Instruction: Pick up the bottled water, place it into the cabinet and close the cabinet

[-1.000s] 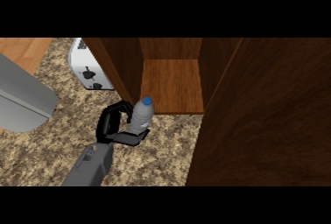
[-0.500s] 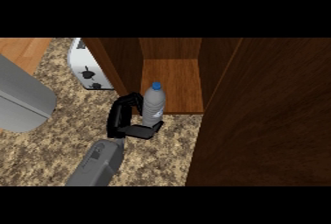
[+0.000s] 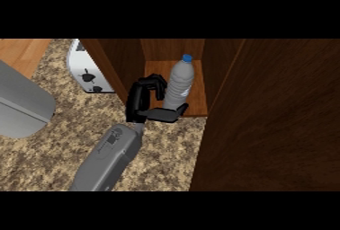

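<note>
Since the earlier frame, the bottled water (image 3: 180, 83) had moved farther, standing upright over the open cabinet (image 3: 196, 110) floor. One hand (image 3: 147, 101) was curled round its lower part, above the speckled counter (image 3: 60, 152), a toaster (image 3: 86, 72) left.

Bottled water (image 3: 181, 83): lower end hidden behind the thumb of the robot hand (image 3: 143, 101); whether its base touches the cabinet (image 3: 272, 117) floor cannot be told. Label too small to read.

Which arm this robot hand belongs to: not certain from the view; only one forearm shows, cut off at the near edge.

Cabinet: top and right side cut off by the view's edges; the dark panel on the right hides whatever lies behind it. Interior far wall in shadow.

Toaster (image 3: 90, 72): right part hidden behind the cabinet's left wall, far end cut off.

Grey object (image 3: 20, 108), left: cut off by the left edge, identity unclear.

Bench (image 3: 60, 148): runs out of view near and left.
</note>
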